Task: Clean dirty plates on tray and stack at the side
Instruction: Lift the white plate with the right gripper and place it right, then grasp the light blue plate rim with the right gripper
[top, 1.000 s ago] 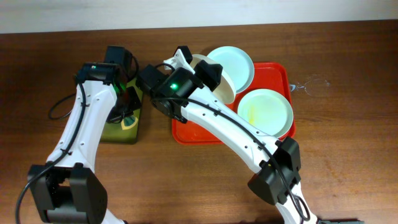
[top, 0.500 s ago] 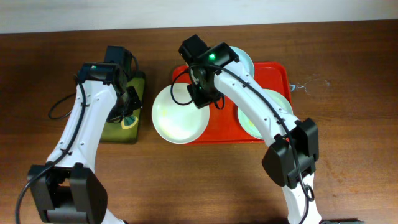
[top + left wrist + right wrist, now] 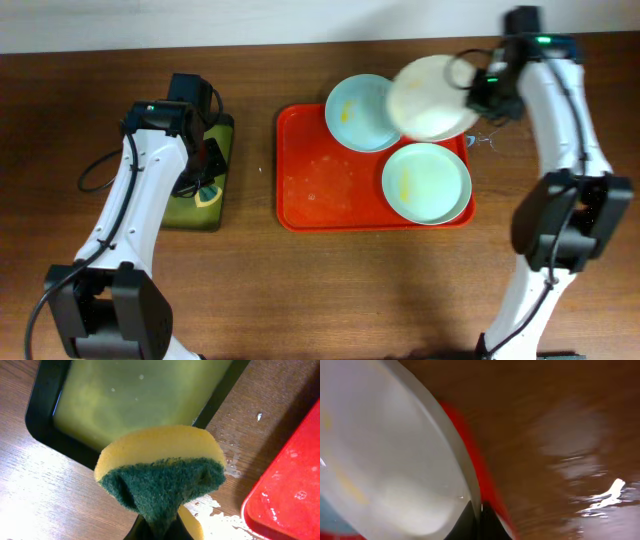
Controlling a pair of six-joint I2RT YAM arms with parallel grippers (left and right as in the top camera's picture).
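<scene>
The red tray (image 3: pixel 320 185) lies mid-table with two pale mint-blue plates on it, one at its back (image 3: pixel 355 112) and one at its front right (image 3: pixel 426 183), both with yellowish smears. My right gripper (image 3: pixel 474 88) is shut on the rim of the cream-white plate (image 3: pixel 428 97) and holds it in the air over the tray's back right corner; the plate fills the left half of the right wrist view (image 3: pixel 385 455), blurred. My left gripper (image 3: pixel 159 530) is shut on a yellow and green sponge (image 3: pixel 162 470) over the olive-green tray (image 3: pixel 203 170).
The black-rimmed olive-green tray (image 3: pixel 135 395) holds greenish liquid. Water drops lie on the wood between it and the red tray's edge (image 3: pixel 290 495). Spilled water lies on the table right of the red tray.
My right arm has swung the cream-white plate from over the red tray's left edge across to the tray's back right corner. The left arm has not moved.
</scene>
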